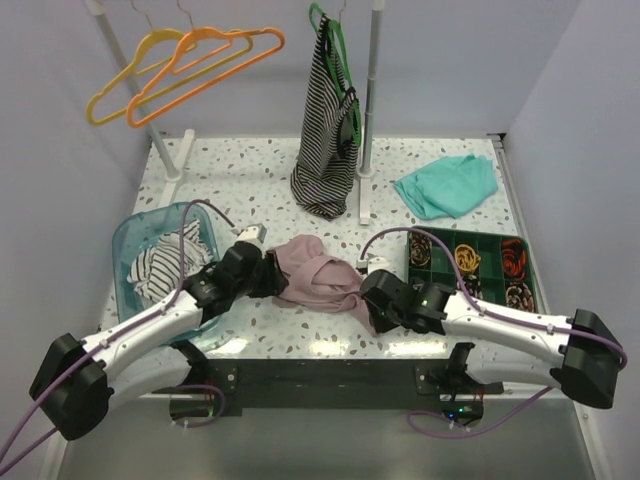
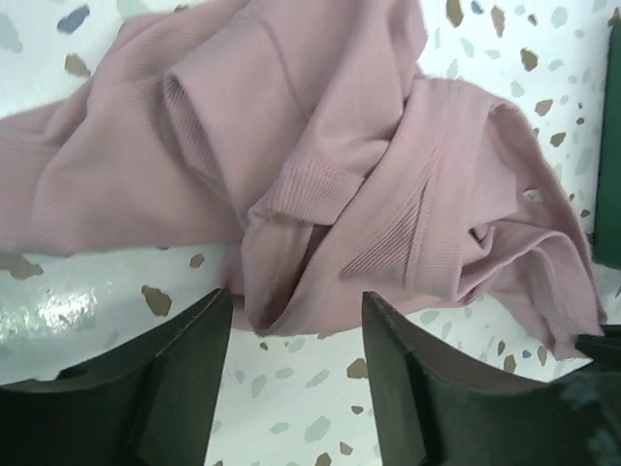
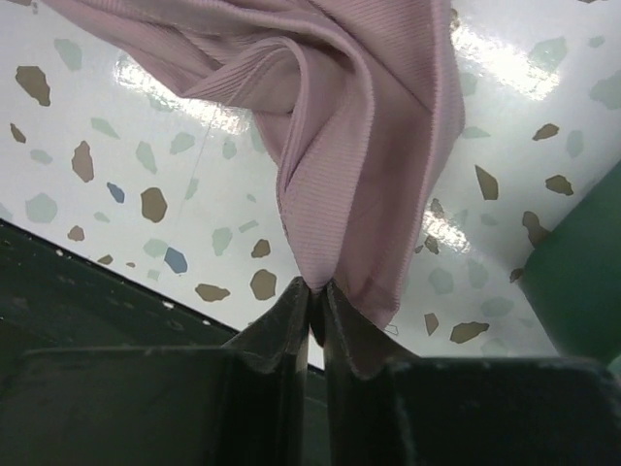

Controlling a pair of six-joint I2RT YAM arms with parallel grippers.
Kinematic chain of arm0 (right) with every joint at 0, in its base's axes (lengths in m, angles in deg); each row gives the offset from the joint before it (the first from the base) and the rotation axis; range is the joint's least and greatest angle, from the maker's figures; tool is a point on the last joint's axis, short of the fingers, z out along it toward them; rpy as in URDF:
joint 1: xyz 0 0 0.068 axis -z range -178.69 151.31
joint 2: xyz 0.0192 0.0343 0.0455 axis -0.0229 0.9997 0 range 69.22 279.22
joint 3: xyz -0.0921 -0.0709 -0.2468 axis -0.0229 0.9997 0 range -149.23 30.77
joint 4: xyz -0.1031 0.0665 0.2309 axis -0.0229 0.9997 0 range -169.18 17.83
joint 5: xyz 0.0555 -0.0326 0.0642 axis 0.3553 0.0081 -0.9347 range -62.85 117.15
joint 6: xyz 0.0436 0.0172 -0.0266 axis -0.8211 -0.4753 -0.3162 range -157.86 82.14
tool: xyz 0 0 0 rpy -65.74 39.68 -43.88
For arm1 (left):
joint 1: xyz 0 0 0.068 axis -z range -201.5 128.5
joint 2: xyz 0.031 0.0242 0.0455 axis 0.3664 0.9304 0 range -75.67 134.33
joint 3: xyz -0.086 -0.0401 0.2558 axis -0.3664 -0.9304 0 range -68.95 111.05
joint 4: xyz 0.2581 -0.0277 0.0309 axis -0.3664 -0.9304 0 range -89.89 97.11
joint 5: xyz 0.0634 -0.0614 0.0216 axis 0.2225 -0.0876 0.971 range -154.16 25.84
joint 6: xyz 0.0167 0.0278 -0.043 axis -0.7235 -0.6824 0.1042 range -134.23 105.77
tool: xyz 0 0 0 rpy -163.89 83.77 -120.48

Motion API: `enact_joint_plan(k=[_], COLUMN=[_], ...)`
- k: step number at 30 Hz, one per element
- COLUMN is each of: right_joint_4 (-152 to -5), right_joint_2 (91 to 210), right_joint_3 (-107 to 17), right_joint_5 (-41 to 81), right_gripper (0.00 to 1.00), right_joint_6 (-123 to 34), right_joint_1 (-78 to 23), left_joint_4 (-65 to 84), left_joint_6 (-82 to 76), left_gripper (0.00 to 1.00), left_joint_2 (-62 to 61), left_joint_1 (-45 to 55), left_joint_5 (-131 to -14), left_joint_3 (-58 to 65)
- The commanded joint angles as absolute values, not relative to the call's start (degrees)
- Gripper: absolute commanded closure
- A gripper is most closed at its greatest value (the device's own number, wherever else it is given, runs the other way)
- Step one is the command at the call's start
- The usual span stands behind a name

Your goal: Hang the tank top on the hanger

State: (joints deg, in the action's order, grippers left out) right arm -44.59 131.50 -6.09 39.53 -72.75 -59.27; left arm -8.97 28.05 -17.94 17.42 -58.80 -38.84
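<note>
Top view: tank top (image 1: 318,275) lies crumpled on the table (image 1: 260,180), near its front edge; hanger (image 1: 205,62) hangs up at back left.
Left wrist: left gripper (image 2: 296,311) parted and empty, tank top just ahead of it.
Right wrist: right gripper (image 3: 315,291) clamped on a fold of tank top.

Right gripper (image 3: 317,296), lower centre of frame: jaws closed on a fold of the pink ribbed tank top (image 3: 359,126). The fabric widens toward the upper edge, above the speckled white table (image 3: 116,136). A dark green object (image 3: 574,291) sits at the right edge.
</note>
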Motion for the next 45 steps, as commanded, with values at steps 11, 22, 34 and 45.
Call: enact_joint_plan(k=[11, 22, 34, 45], right_joint_4=[-45.4, -45.0, -53.1, -43.1], right_joint_2=[124.5, 124.3, 130.6, 132.1], right_joint_3=[-5.0, -1.6, 1.8, -10.5], right_joint_5=[45.6, 49.4, 47.2, 59.9], right_gripper=[0.35, 0.34, 0.58, 1.0], right_joint_6=[-82.0, -90.2, -91.6, -83.8], right_joint_1=[-59.2, -59.2, -59.2, -59.2], left_joint_4=[-8.7, -12.1, -11.0, -14.2], left_joint_6=[8.1, 6.4, 7.7, 11.1], left_gripper=[0.55, 0.53, 0.81, 1.0], left_joint_2=[8.3, 17.9, 17.7, 7.7], left_joint_1=[22.3, 27.7, 27.7, 27.7], left_joint_5=[-61.1, -52.6, -47.7, -35.1], left_joint_3=[-11.0, -6.8, -7.7, -5.7])
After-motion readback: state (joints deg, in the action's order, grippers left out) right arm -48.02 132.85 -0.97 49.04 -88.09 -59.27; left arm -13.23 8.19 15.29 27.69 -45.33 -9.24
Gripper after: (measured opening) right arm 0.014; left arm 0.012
